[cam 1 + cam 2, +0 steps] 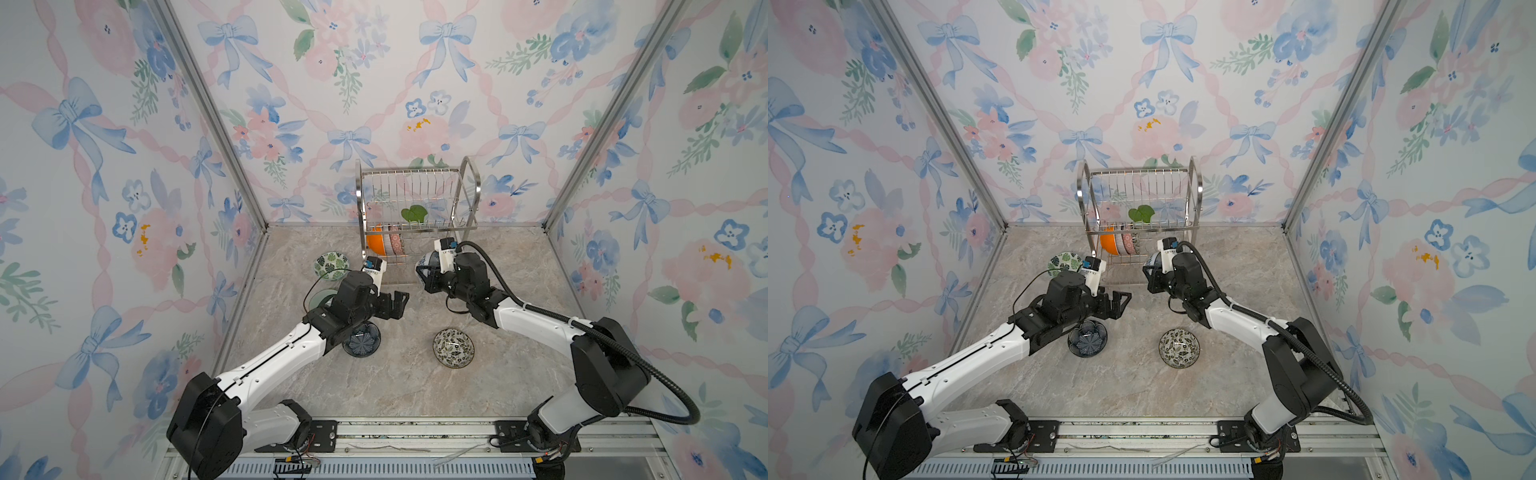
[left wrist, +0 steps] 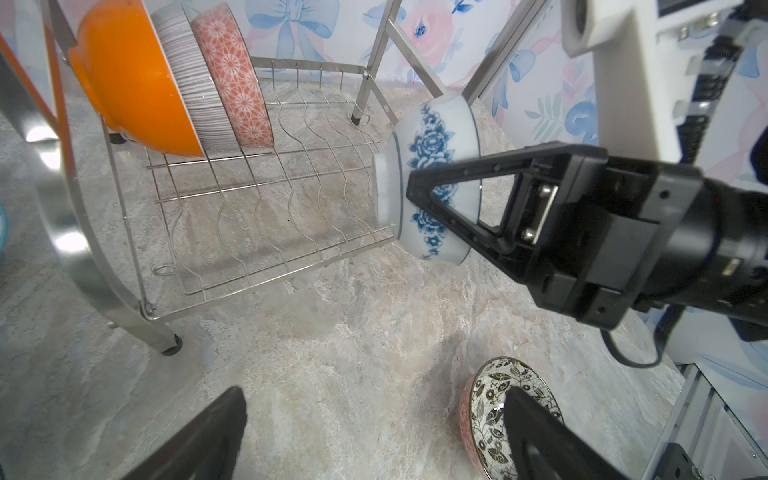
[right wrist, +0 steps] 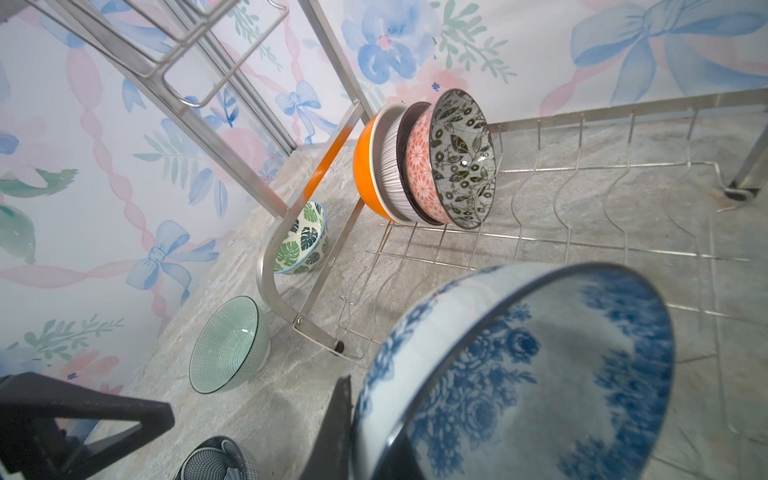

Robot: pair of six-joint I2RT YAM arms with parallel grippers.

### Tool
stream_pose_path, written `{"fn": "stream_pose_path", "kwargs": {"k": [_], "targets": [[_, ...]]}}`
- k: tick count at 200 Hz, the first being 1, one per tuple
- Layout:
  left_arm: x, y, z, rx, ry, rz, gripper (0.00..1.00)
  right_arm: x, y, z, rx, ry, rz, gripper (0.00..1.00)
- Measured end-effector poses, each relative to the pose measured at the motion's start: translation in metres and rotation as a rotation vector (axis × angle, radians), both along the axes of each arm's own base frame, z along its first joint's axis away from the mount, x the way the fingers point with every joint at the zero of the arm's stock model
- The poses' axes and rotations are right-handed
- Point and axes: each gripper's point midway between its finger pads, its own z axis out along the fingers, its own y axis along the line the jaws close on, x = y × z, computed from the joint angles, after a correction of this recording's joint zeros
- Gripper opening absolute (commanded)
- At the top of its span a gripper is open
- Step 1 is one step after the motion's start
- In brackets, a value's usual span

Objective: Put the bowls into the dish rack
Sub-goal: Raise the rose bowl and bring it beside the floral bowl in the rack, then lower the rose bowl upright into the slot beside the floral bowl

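My right gripper [image 1: 422, 276] is shut on the rim of the blue-white floral bowl [image 3: 540, 374], holding it on edge at the right front end of the dish rack [image 1: 469, 183], level with its lower tier. In that tier stand the orange bowl [image 3: 365, 166], a striped one and a black-white leaf bowl [image 3: 461, 158]. My left gripper [image 1: 397, 305] hangs open and empty over the table in front of the rack. On the table lie the green-leaf bowl [image 1: 331, 265], the dark blue flower bowl [image 1: 362, 340] and another black-white leaf bowl [image 1: 453, 347].
A pale green bowl [image 3: 228, 345] lies by the rack's left front leg, mostly under my left arm in both top views. The rack's upper tier [image 1: 1142, 183] holds no bowls. Papered walls close in the marble table on three sides.
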Motion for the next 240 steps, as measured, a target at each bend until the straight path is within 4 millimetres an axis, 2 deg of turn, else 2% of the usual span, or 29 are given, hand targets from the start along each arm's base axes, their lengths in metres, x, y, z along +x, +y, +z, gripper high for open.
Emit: {"fn": "stream_pose_path", "kwargs": {"k": [31, 70, 173, 207, 240], "targets": [[0.001, -0.004, 0.000, -0.004, 0.008, -0.013, 0.98, 0.022, 0.002, -0.019, 0.021, 0.017, -0.008, 0.00], [0.003, -0.001, -0.003, -0.003, 0.015, -0.007, 0.98, 0.042, 0.010, -0.018, 0.069, 0.007, -0.005, 0.00], [0.018, 0.012, 0.001, -0.033, 0.014, 0.048, 0.98, 0.058, 0.021, -0.024, 0.199, -0.011, -0.005, 0.00], [0.020, 0.012, -0.005, -0.039, 0.037, 0.049, 0.98, 0.068, 0.026, -0.036, 0.209, -0.001, -0.010, 0.00], [0.027, 0.012, -0.007, -0.046, 0.051, 0.061, 0.98, 0.082, 0.029, -0.035, 0.243, -0.021, -0.027, 0.00]]}}
